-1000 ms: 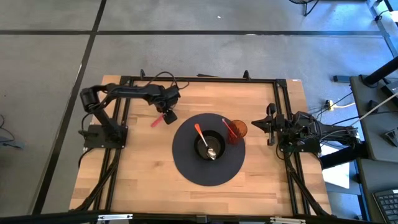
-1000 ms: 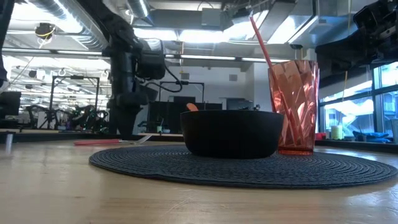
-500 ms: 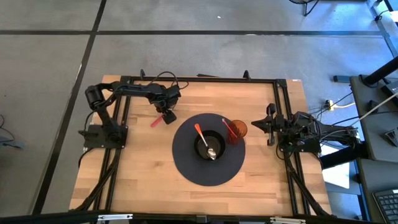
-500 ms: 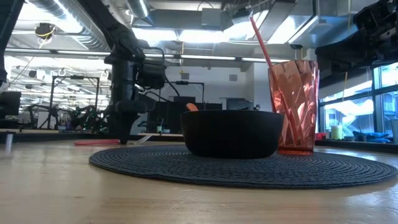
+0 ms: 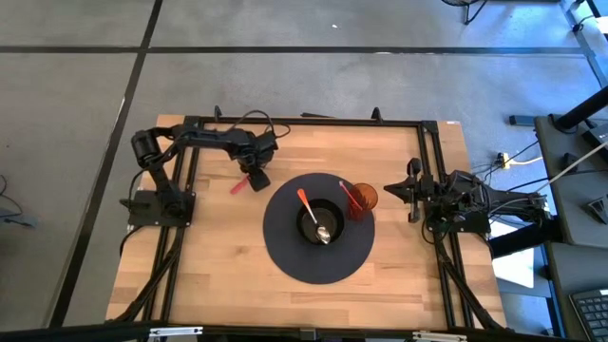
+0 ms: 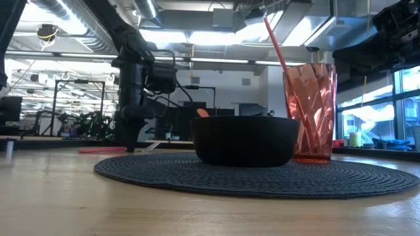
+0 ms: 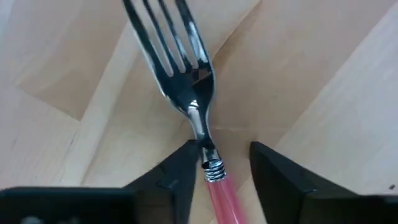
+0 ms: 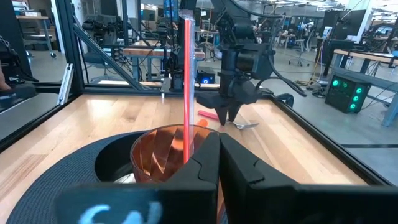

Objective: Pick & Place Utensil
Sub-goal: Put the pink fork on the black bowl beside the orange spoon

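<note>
A fork (image 7: 198, 93) with metal tines and a pink handle (image 5: 239, 184) lies flat on the wood, left of the round dark mat (image 5: 285, 255). My left gripper (image 7: 222, 150) is open and points down over the fork; its fingers stand either side of the neck where metal meets pink handle. In the low view the left gripper (image 6: 129, 145) reaches almost to the table beside the fork's handle (image 6: 102, 149). My right gripper (image 8: 217, 146) is shut and waits at the table's right edge (image 5: 391, 190). My left gripper comes from above with its fingers across the fork. One fingertip (image 7: 189, 152) is right against the fork's neck (image 7: 204, 146); I cannot tell whether it touches. The other finger stands apart from it. The fork lies flat on the table.
On the mat sits a black bowl (image 5: 318, 223) with an orange-handled spoon (image 5: 307, 204) in it. An amber cup (image 5: 362, 198) with a red straw stands at the bowl's right. A black frame (image 5: 304, 122) runs along the table's edges. Bare wood lies at the near side.
The left gripper has sunk a little toward the fork and then held still above it. The fork has stayed where it was.
</note>
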{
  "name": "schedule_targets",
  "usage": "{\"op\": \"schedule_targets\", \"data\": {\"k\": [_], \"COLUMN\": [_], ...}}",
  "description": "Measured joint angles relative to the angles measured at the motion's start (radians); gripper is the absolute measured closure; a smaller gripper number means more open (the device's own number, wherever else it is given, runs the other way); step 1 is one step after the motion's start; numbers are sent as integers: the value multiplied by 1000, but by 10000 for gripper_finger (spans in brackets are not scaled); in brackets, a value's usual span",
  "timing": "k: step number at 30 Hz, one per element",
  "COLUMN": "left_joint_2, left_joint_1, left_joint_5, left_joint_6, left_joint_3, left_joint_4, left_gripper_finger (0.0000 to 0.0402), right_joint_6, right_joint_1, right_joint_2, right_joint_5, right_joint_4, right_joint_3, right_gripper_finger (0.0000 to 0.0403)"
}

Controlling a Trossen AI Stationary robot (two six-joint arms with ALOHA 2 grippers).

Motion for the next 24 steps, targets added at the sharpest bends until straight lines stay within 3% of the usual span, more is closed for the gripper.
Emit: {"op": "schedule_targets", "data": {"k": [7,14,24], "left_joint_2": [-1,-18,-197], "left_joint_1": [-38,-112,-307], "left_joint_5": [-11,-125,-342], "left_joint_6": [40,33,-75], "left_joint_3": [0,-6,-11], "left_joint_4": [4,5,-11], "left_gripper_finger": [377,379,400], "right_joint_6": [0,0,2], "right_joint_1": [0,0,0], "right_joint_2": [0,0,0], "right_joint_5": [0,0,0], "right_joint_4": [0,0,0], "right_joint_3": [0,0,0], "right_gripper_finger": [398,398,398]}}
